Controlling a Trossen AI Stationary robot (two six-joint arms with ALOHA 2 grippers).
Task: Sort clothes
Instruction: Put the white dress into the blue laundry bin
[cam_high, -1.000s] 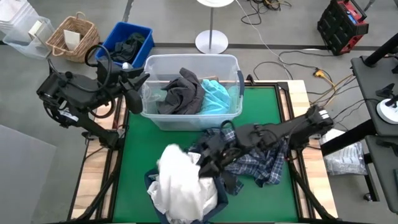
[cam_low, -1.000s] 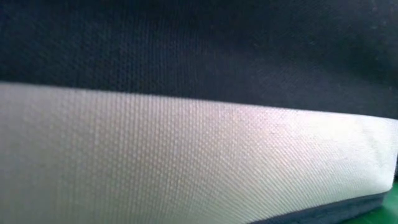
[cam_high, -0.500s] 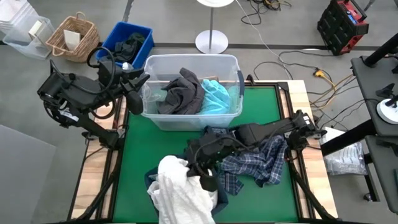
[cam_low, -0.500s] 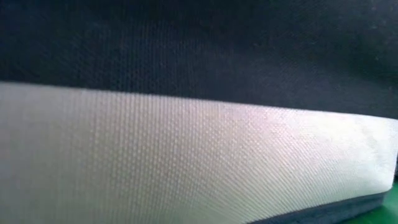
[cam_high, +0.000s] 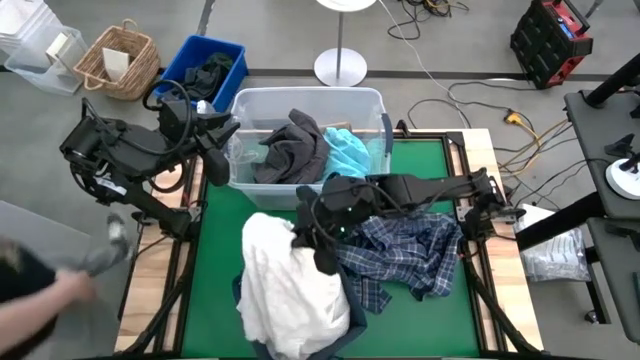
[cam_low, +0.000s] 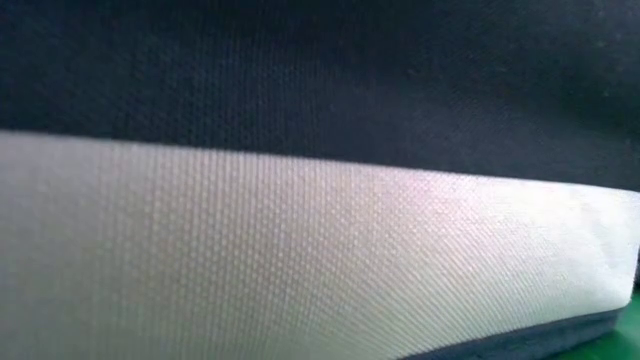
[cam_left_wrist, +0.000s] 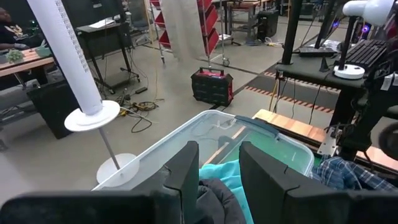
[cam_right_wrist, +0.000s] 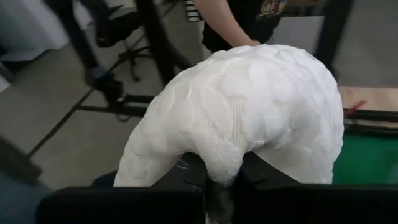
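Note:
My right gripper (cam_high: 306, 236) reaches in from the table's right and is shut on a white garment (cam_high: 290, 285), which bulges in front of the fingers in the right wrist view (cam_right_wrist: 249, 106). A blue-and-white plaid shirt (cam_high: 412, 250) lies on the green mat under that arm. A dark grey garment (cam_high: 295, 148) and a teal one (cam_high: 347, 152) lie in the clear tub (cam_high: 300, 98). My left gripper (cam_left_wrist: 219, 174) is open and empty, over the tub's left end (cam_high: 215, 135). No beige garment shows. My right gripper pinches a bunched fold of the white garment (cam_right_wrist: 225, 163) between its two fingers, coming from the table's right. The cloth drapes over and hangs below the fingers. Its lower part (cam_high: 300, 320) rests on the navy bin.
The navy fabric bin (cam_high: 241, 291) stands at the table's near edge and fills the low view (cam_low: 320, 70). A blue crate (cam_high: 190, 60) and a wicker basket (cam_high: 118, 55) stand off the far left. A person is at the near left (cam_high: 40, 285), an arm showing (cam_right_wrist: 217, 18).
My right gripper has gone toward the table's far edge and a little left, still shut on the white garment. The garment's upper part has been drawn toward the tub while its lower part stays on the navy bin. A person has come in at the near left.

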